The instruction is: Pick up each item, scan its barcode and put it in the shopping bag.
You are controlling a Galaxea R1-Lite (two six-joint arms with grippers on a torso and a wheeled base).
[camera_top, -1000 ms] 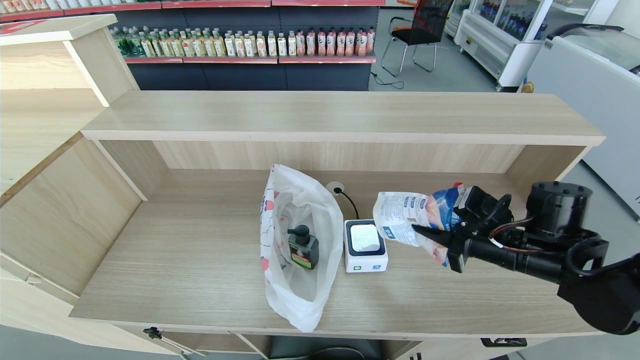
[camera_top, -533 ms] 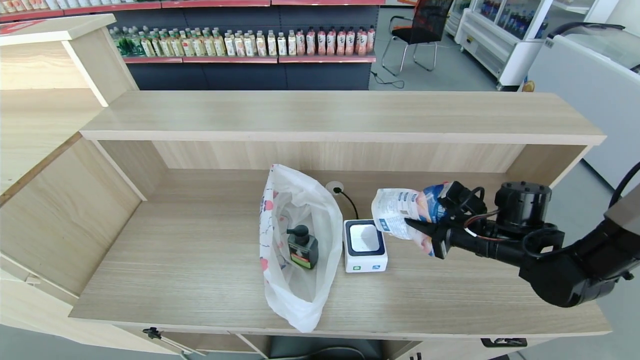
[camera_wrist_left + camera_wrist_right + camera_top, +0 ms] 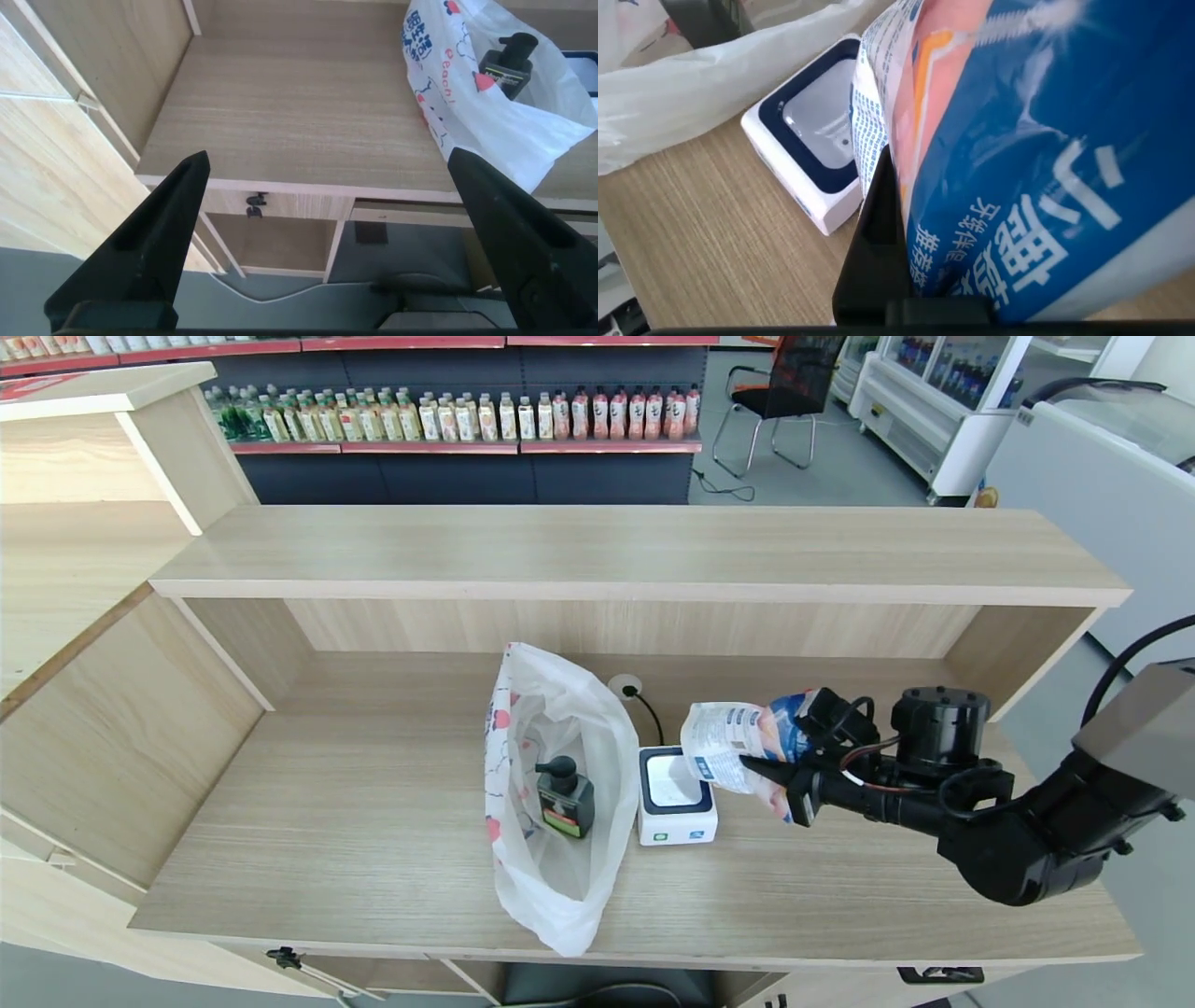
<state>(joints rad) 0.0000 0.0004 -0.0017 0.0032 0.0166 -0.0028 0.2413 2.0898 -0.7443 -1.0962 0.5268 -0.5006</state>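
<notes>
My right gripper (image 3: 780,765) is shut on a blue, white and orange refill pouch (image 3: 738,751), holding it in the air over the right edge of the white and navy barcode scanner (image 3: 674,795). Up close, the pouch (image 3: 1018,177) hangs just above the scanner (image 3: 811,140). The white shopping bag (image 3: 551,793) lies open left of the scanner, with a dark pump bottle (image 3: 566,798) inside. My left gripper (image 3: 332,233) is open, off the counter's front edge, with the bag (image 3: 476,84) and the bottle (image 3: 509,61) beyond it.
The scanner's black cable (image 3: 649,709) runs to a hole at the back of the counter (image 3: 355,803). A raised shelf (image 3: 635,551) spans the back, with side walls at both ends. Store shelves of bottles (image 3: 457,420) stand behind.
My right arm has carried the pouch leftward, from right of the scanner to over its right edge. The bag and bottle have not moved.
</notes>
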